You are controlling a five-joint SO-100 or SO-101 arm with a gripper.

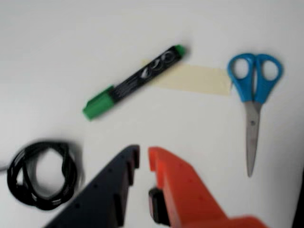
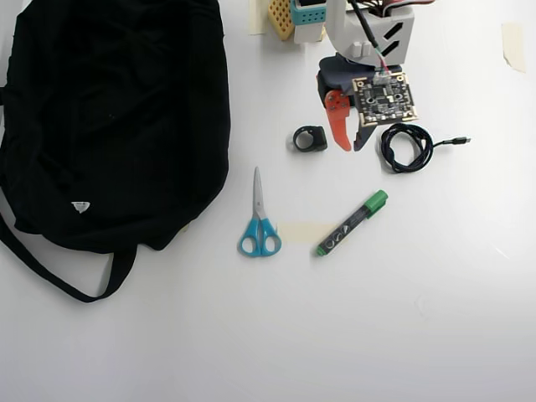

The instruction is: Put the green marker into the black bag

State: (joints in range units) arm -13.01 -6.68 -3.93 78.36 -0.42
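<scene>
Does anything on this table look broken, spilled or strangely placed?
Nothing looks damaged or spilled. The green marker lies capped and slanted beside a strip of tape, the scissors lie closed, and the cable is neatly coiled. The black bag sits slumped at the left of the overhead view.

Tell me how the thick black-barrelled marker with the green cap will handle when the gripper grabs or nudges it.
The black-barrelled, green-capped marker looks rigid, so it should not bend. Its round barrel lies flat on the smooth white table, so a nudge would probably roll it. It seems light, likely easy for the gripper.
</scene>
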